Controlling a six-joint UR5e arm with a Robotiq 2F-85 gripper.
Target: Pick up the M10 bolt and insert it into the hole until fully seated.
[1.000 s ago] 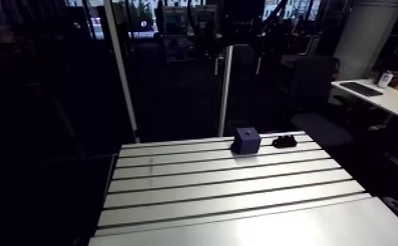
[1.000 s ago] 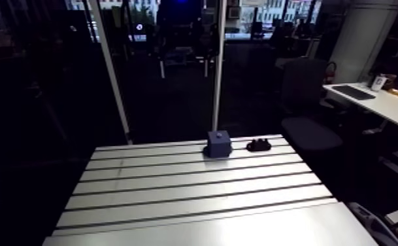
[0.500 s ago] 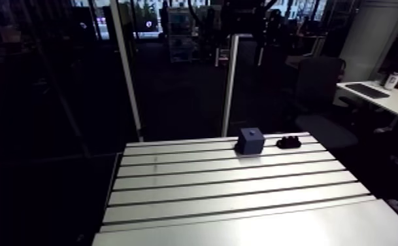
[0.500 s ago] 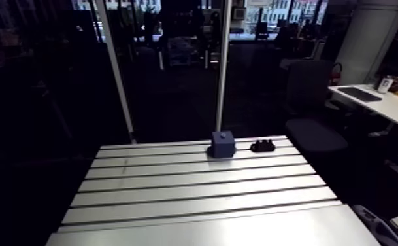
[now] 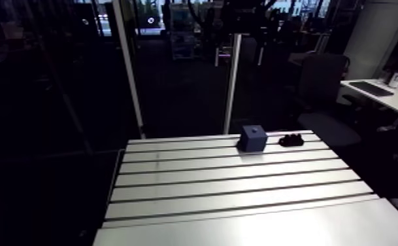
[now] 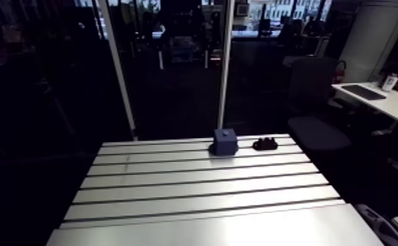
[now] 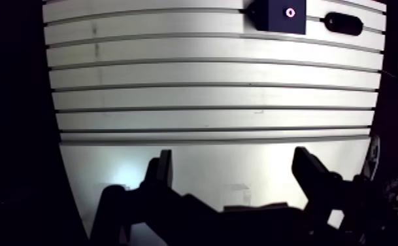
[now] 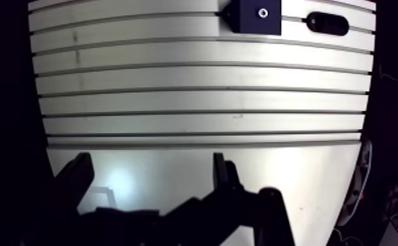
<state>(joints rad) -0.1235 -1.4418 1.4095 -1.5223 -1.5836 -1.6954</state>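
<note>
A dark blue cube (image 7: 278, 14) with a small round hole (image 7: 290, 12) in its top stands at the far edge of the slotted table (image 7: 208, 85). Just beside it lies a low black oblong thing (image 7: 342, 23), too dark to show as a bolt. The arm view shows the same cube (image 5: 253, 138) and black thing (image 5: 291, 139) side by side near the back right. My gripper (image 7: 232, 157) hovers over the smooth near end of the table, far from both. Its fingers (image 7: 164, 167) stand wide apart with nothing between them. The arm view does not show the gripper.
Several long slots run across the table between the gripper and the cube. A smooth plate (image 5: 253, 229) forms the near strip. The table's left edge (image 5: 113, 190) drops into darkness, and the far edge lies right behind the cube.
The arm view has shifted slightly, so the camera has moved. The cube and the black thing lie where they were.
</note>
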